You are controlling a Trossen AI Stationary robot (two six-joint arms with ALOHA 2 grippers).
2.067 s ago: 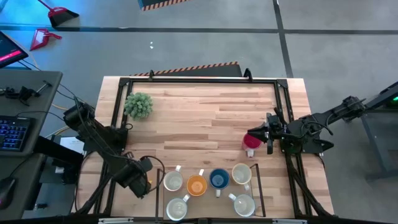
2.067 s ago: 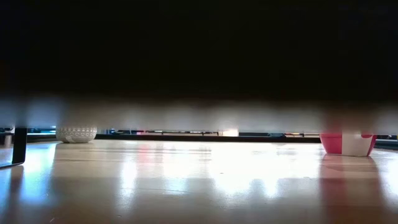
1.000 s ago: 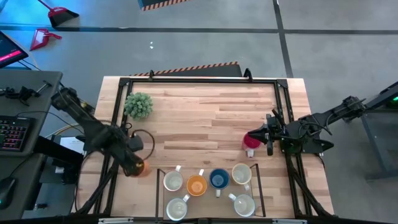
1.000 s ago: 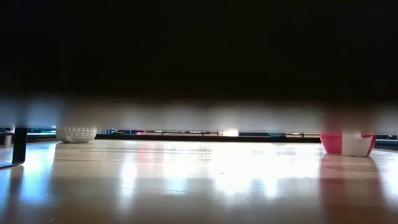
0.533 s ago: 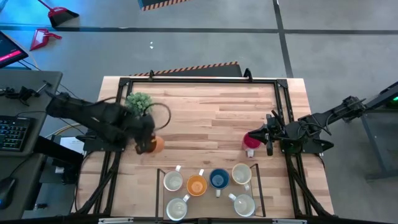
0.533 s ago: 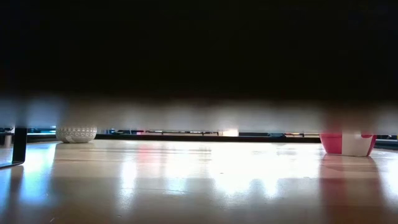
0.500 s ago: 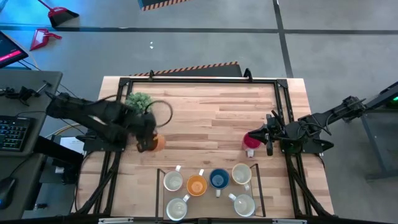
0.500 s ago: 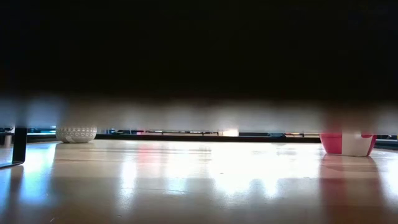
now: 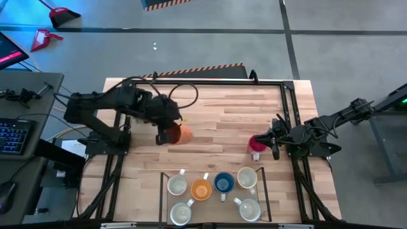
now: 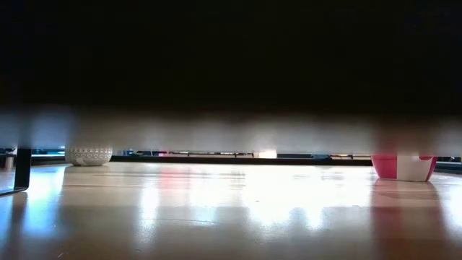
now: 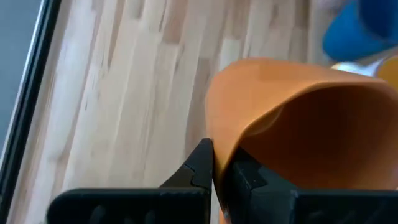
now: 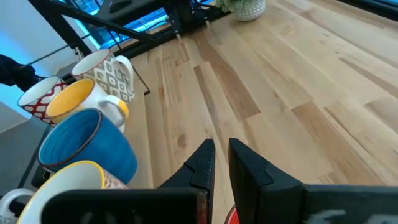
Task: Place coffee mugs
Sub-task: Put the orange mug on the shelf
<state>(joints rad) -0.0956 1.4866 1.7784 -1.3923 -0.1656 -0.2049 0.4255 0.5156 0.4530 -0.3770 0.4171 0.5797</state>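
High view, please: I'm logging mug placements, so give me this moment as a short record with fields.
left gripper: over the table's left-centre, shut on the rim of the orange mug
right gripper: at the table's right side, at the red mug; grip not clear
grouped mugs: six at the near edge, among them an orange mug in the group and a blue mug
potted plant: hidden from above by the left arm; its white pot shows in the low view

Even daylight overhead; glare streaks the table (image 10: 238, 209) below a blurred dark band.
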